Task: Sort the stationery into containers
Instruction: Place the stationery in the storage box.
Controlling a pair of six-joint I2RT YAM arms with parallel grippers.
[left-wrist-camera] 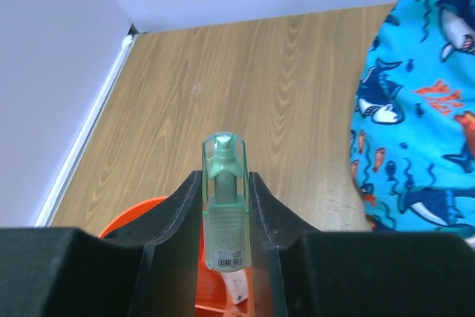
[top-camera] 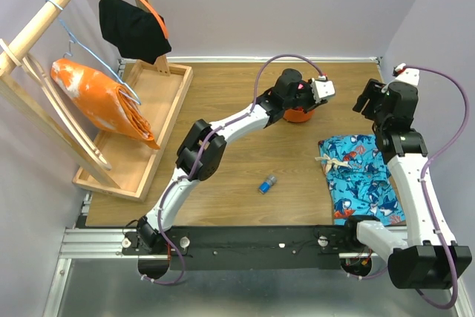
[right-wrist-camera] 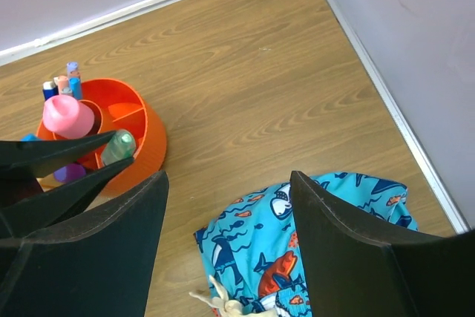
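One green marker (left-wrist-camera: pixel 225 217) sits in the left gripper (left-wrist-camera: pixel 226 183), both black fingers clamped on its barrel and the clear green cap poking out past the tips. On the left wrist view I can see the orange pot (left-wrist-camera: pixel 137 213) directly underneath, so the marker is hanging right over it, not yet inside. The right wrist view confirms it: the marker's cap end hovers just above the pot's rim, over the divided interior, though I can't tell which compartment it lines up with.

Several pieces are already in the pot: a pink marker (right-wrist-camera: pixel 67 115) standing in the middle, a few blue-capped pens (right-wrist-camera: pixel 73 79) upright at the far side, and a purple marker (right-wrist-camera: pixel 68 174) at the near side, partly behind the left fingers.

Over on the right, the right gripper (right-wrist-camera: pixel 228 183) has its jaws spread wide apart with nothing between them. It hangs above the table (top-camera: pixel 230 206), near the far edge of the blue shark-print cloth (top-camera: pixel 360 176), well apart from the pot.

From the top camera, one blue marker (top-camera: pixel 267 184) lies alone on the wood, nearer the arm bases. The wooden tray (top-camera: pixel 159 139) sits far left.
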